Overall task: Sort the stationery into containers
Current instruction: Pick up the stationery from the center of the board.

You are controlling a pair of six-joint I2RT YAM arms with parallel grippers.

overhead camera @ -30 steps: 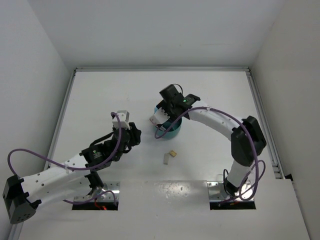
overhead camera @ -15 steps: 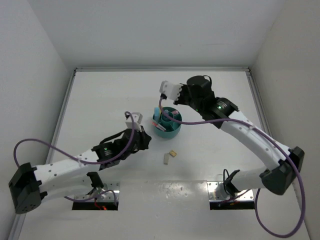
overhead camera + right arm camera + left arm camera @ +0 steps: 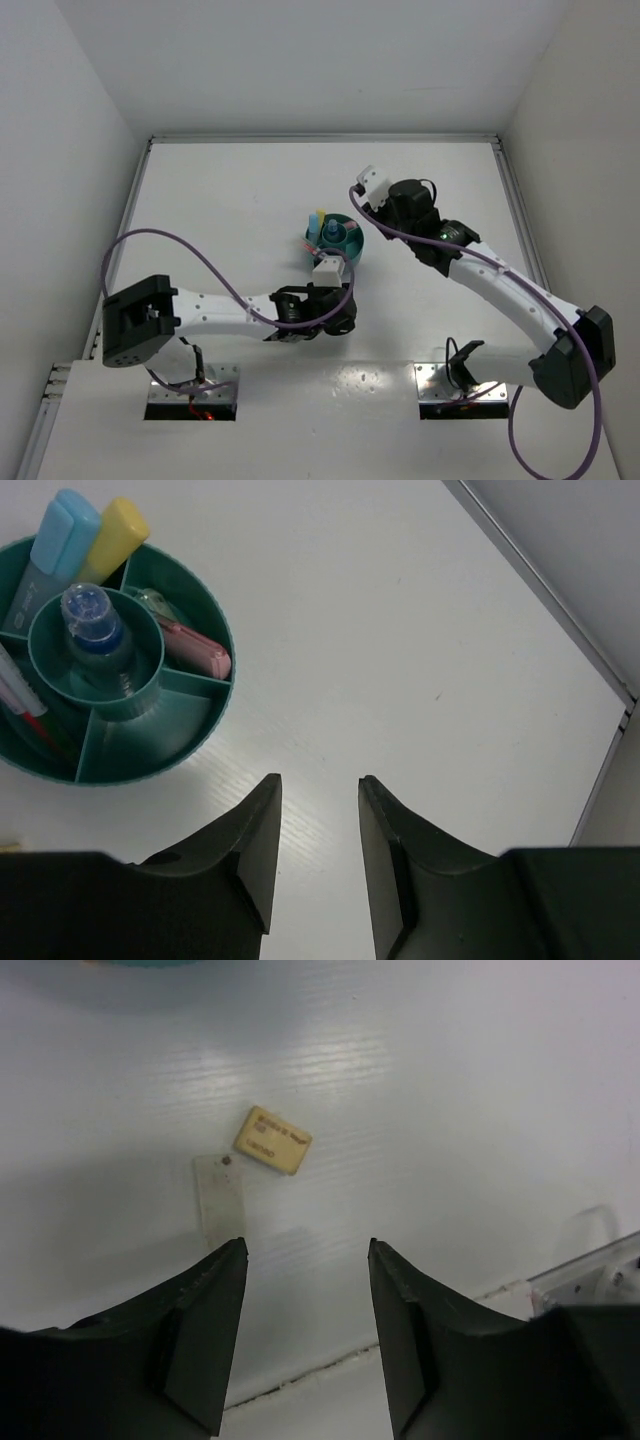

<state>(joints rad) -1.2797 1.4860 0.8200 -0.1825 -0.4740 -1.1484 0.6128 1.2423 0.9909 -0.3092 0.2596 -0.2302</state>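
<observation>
The change is in both arms' positions. A second ago the right arm hung directly over the round teal plastic desk organiser (image 3: pixel 350 254) while the left arm waited out at its 9 o'clock. Now the right arm has pulled back to about 2 o'clock of the organiser, and the left arm has swung across the white surface (image 3: pixel 230 200) to its 6 o'clock, where the two erasers lay in the earlier top views.

From above the left wrist now hides that spot, but its own camera shows both erasers still lying flat on the surface. The small tan rectangular eraser (image 3: pixel 272 1140) sits at roughly 11 o'clock ahead of the fingertips. The pale grey slab eraser (image 3: pixel 220 1198) lies just beyond the tip of one finger, close to the tan one; whether their corners touch I cannot tell.

The left fingers (image 3: pixel 225 1290) stand apart with only bare surface in the gap. The right fingers (image 3: pixel 262 820) are also parted, more narrowly, and hold nothing.

The right wrist view shows the organiser already stocked:
- a stubby light-blue marker (image 3: pixel 50 540) and a stubby yellow marker (image 3: pixel 110 535) share one outer compartment;
- a small clear bottle with a blue cap (image 3: pixel 95 615) stands in the central cup;
- a pink marker (image 3: pixel 195 648) lies in the compartment at 3 o'clock;
- thin pens show at the 9 o'clock edge.

So the sorting looks nearly finished, with the erasers the only loose pieces visible. The left arm seems set to take one, though its gap must first shift toward 10 o'clock to straddle either.
</observation>
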